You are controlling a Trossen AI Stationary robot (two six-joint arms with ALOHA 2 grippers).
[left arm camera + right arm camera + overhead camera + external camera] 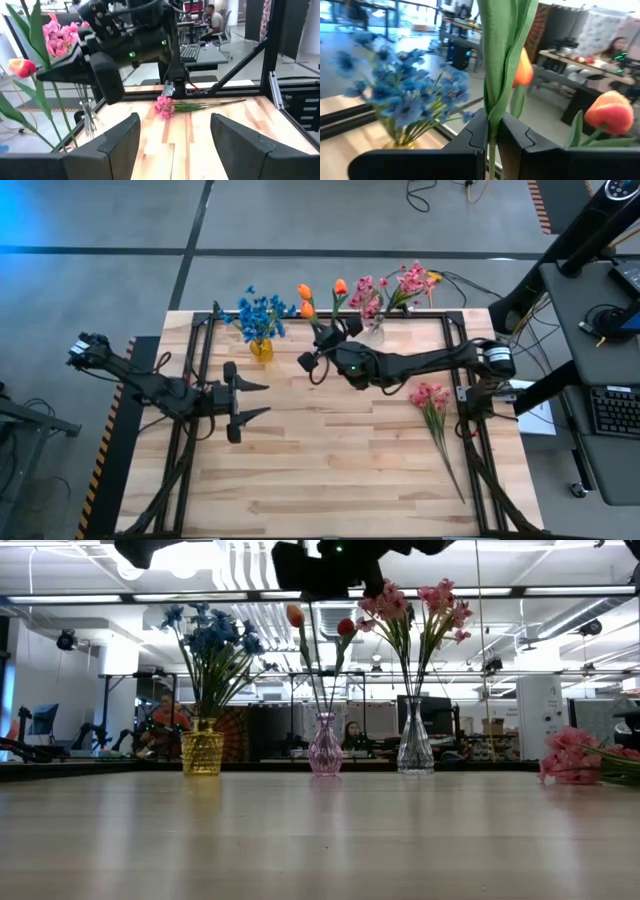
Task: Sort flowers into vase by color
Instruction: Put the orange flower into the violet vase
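Three vases stand along the far edge. A yellow vase (202, 752) holds blue flowers (260, 312). A pink glass vase (325, 746) holds orange tulips (340, 286). A clear vase (415, 748) holds pink sprays (405, 282). One pink spray (432, 400) lies flat on the table's right part. My right gripper (318, 342) hovers above the pink vase, shut on a tulip stem. My left gripper (252, 400) waits open at the left-middle, holding nothing. My right gripper pinches the green stem and wrapped leaf of an orange tulip (492, 107) between its two fingers. The fingers lie across the stem and reach in from the table's right side. The stem stands upright, and its lower part (318, 670) runs down to the pink vase's neck.
A black frame rail (330, 315) runs along the far edge behind the vases. The blue bunch stands close left of the held tulip, the pink sprays close right. People sit at desks in the room beyond the table. Bare wood (330, 460) fills the near half.
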